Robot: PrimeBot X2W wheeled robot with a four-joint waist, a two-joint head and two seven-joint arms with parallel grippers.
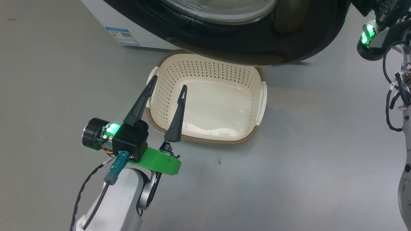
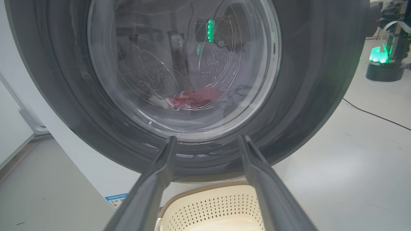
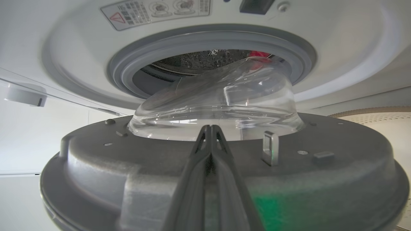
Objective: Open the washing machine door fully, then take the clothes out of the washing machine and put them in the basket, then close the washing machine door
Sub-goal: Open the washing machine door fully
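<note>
Closest in, the left gripper (image 1: 169,81) hangs with its two long dark fingers spread wide and nothing between them, poised over the near left corner of the small cream perforated plastic basket with the brown woven-look rim (image 1: 224,141). It looks parked ready for the reach inside, I'd say. That basket sits empty on the smooth grey floor (image 1: 289,166), close against the machine's front, so any drop is short. Over its far edge hangs the big round washing machine door with the glossy black rim and bulging clear glass bowl (image 1: 257,41), ajar, not yet fully back. Behind it, the right gripper (image 3: 210,128) has its fingers pressed together, empty, pointing along the door's matt grey inner face. It looks placed to push it wider. Beyond sits the boxy white washing machine (image 3: 80,48) with its ribbed grey rubber seal (image 3: 205,35), and deep in the dimpled metal drum (image 3: 199,57) lie the crumpled bright red clothes (image 2: 196,98).
</note>
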